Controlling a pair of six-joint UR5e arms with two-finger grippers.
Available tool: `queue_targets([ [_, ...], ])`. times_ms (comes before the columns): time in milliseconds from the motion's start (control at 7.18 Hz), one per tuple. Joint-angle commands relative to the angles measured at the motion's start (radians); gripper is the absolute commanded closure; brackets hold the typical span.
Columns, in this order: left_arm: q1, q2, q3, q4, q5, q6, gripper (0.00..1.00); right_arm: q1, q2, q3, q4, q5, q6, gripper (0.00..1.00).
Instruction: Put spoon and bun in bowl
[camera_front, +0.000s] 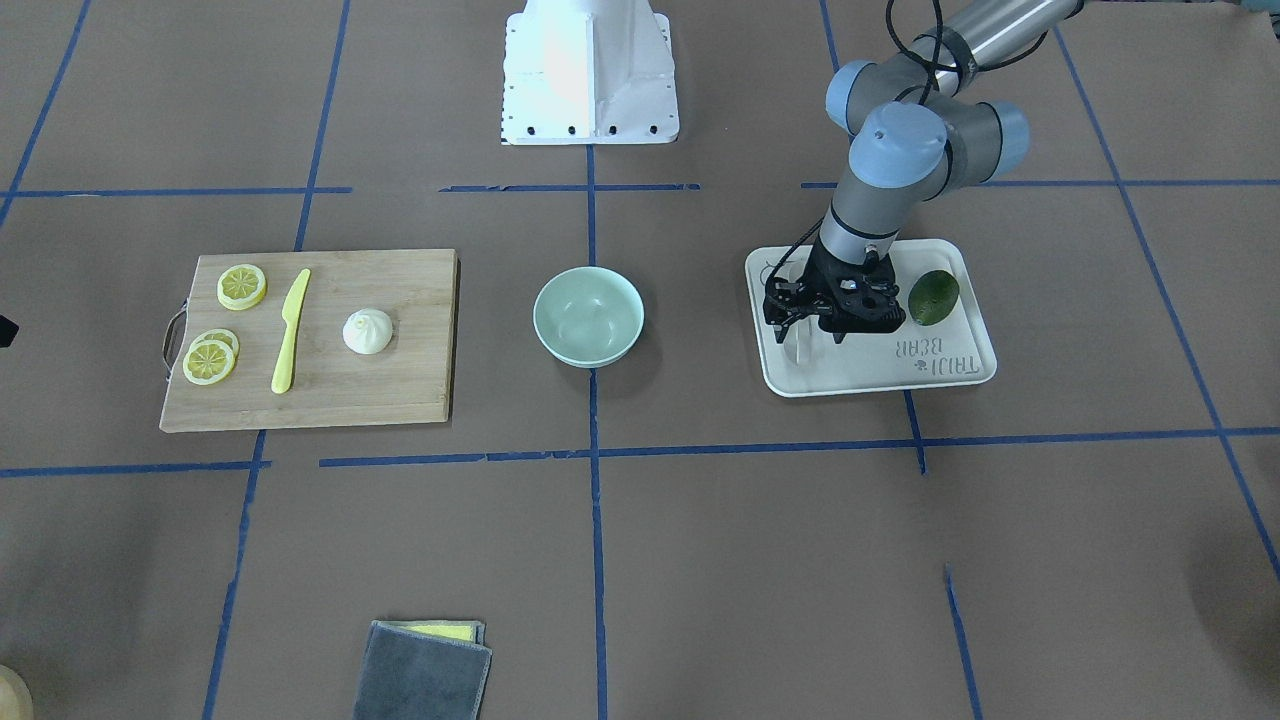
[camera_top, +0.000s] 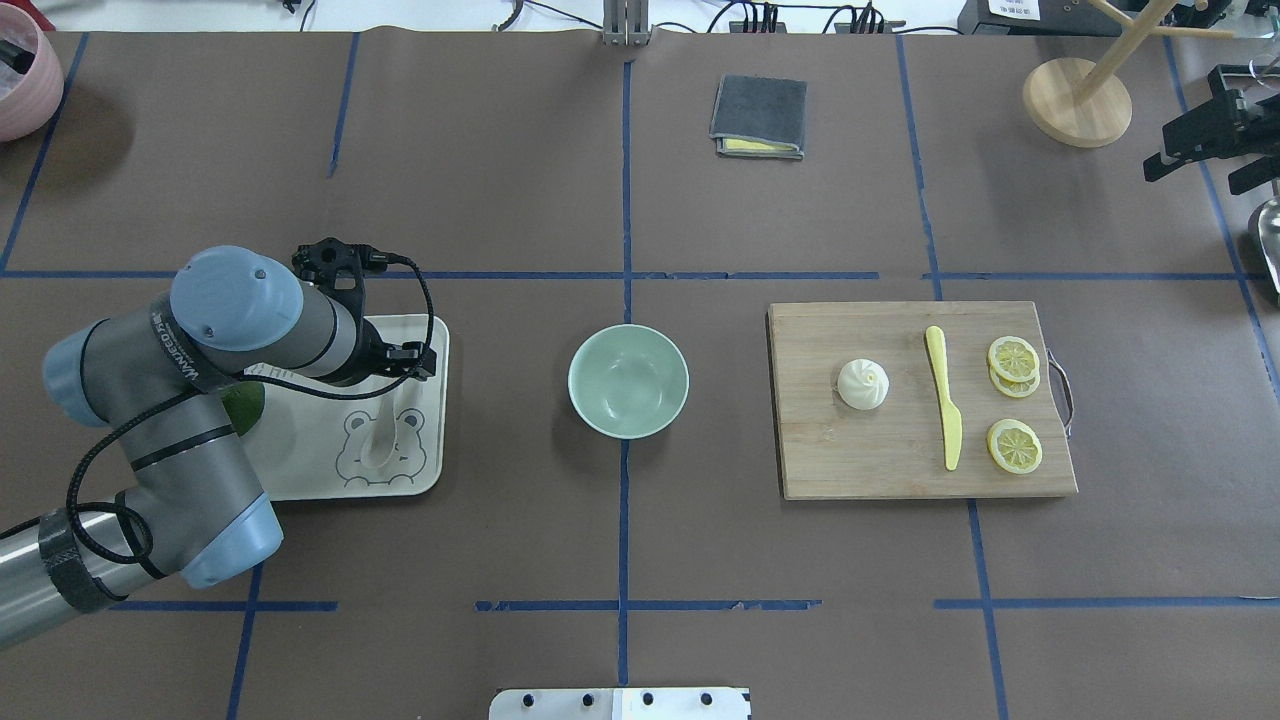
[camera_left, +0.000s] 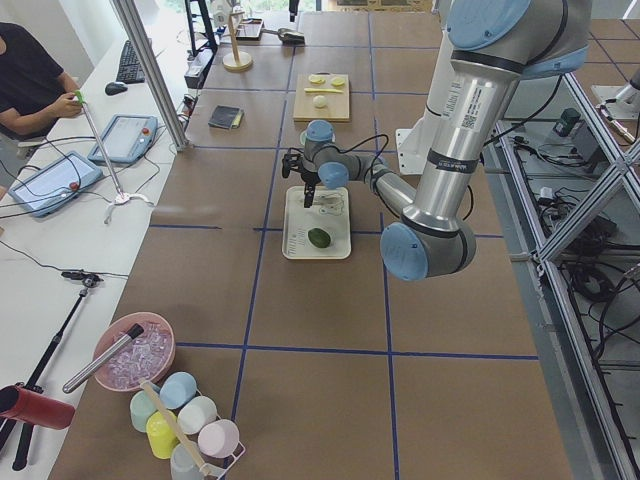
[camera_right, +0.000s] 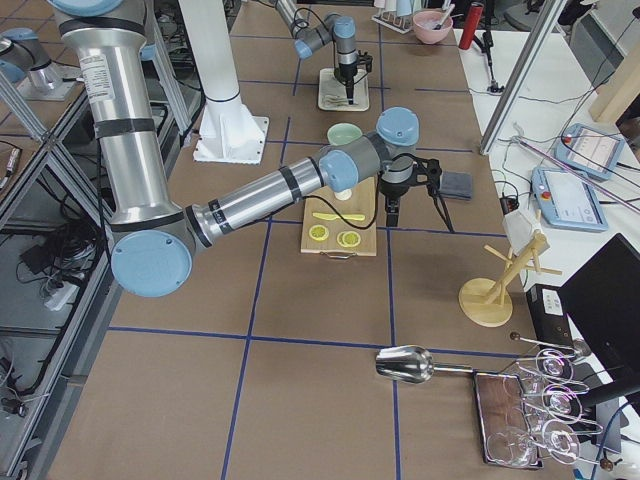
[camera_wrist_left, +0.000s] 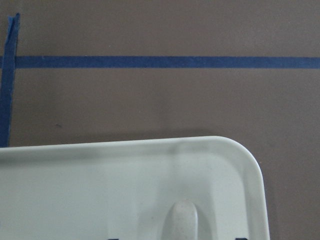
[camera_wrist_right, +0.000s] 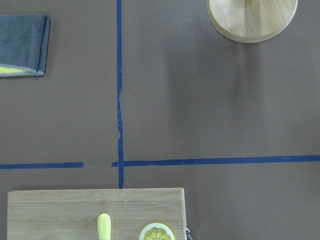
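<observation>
Currently the off-white spoon (camera_top: 383, 432) is laid flat on the white bear-print tray (camera_top: 300, 465), with its scoop over the printed bear. Its handle is straddled by the left pincer (camera_front: 808, 335), which is poised low over the tray. This pincer appears to be spread, one finger on each side of the handle, though contact cannot be judged. A dark green fruit (camera_front: 933, 297) is placed on the same tray, just beside the pincer. The mint-green bowl (camera_top: 628, 381) is set upright at the middle of the brown worktop (camera_top: 480, 180), well apart from the tray. On the bowl's other side, the white pleated bun (camera_top: 862, 384) is rested on a wooden cutting board (camera_top: 880, 465), near a yellow knife (camera_top: 943, 400) and lemon slices (camera_top: 1014, 446). The right pincer (camera_right: 392, 218) is held in the air near the board's far edge. It is spread wide.
</observation>
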Motion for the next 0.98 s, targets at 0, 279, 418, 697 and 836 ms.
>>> queue_targets([
  [0,0.011,0.004,-0.001,0.001,-0.003,-0.005,0.25,-0.01,0.026,0.003,0.0,0.002,0.034,0.0],
  [279,0.012,0.005,-0.001,0.003,-0.006,-0.005,0.33,-0.012,0.038,0.003,-0.002,0.004,0.034,0.0],
  [418,0.012,0.005,-0.003,0.003,-0.007,-0.005,0.43,-0.013,0.038,0.003,-0.002,0.005,0.034,0.0],
  [697,0.012,0.033,-0.014,0.001,-0.007,-0.004,0.68,-0.019,0.039,0.003,-0.002,0.005,0.034,0.0],
  [836,0.012,0.034,-0.015,0.003,-0.007,-0.004,0.82,-0.025,0.053,0.002,-0.003,0.004,0.045,0.0],
])
